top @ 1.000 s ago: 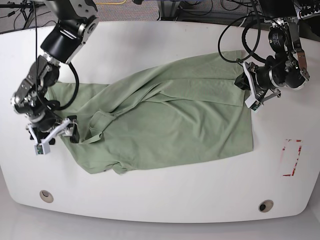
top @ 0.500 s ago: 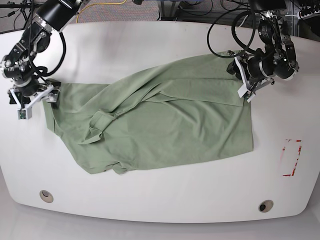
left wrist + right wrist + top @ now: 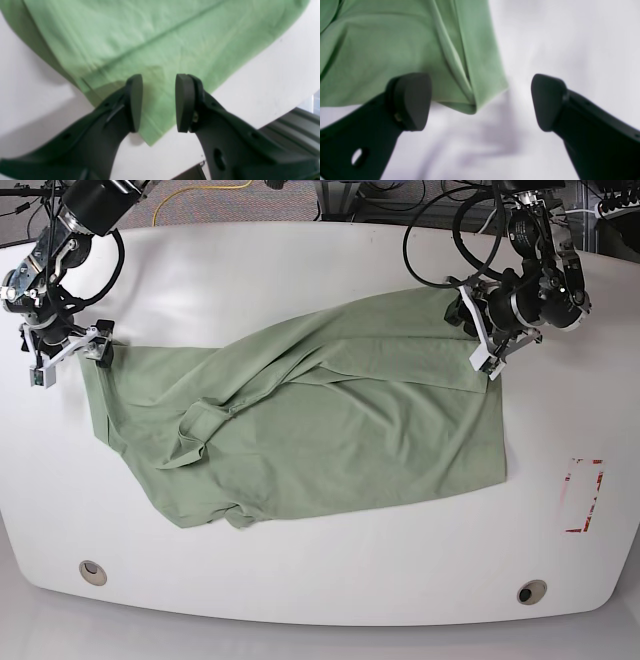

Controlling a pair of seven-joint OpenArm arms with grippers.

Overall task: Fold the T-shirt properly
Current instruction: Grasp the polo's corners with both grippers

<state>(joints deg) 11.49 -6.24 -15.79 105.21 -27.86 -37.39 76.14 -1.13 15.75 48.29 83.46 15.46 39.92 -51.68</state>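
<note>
The pale green T-shirt (image 3: 330, 420) lies spread and wrinkled on the white table (image 3: 300, 600), collar (image 3: 200, 425) toward the left. In the base view my right gripper (image 3: 72, 358) hovers at the shirt's far-left corner. The right wrist view shows it wide open (image 3: 480, 102), with a folded shirt corner (image 3: 472, 100) lying between the fingers, untouched. My left gripper (image 3: 478, 338) is at the shirt's back-right edge. In the left wrist view its jaws (image 3: 158, 102) stand slightly apart above a pointed shirt corner (image 3: 152, 135), pinching nothing.
A red-outlined marker (image 3: 585, 495) sits on the table right of the shirt. Two round holes (image 3: 92, 572) (image 3: 532, 591) lie near the front edge. Cables (image 3: 440, 240) hang behind the left arm at the back.
The right arm has swung from the shirt's front-left up to its far-left corner and opened wider. The left gripper has opened, let go of the cloth and shifted slightly back and left.
</note>
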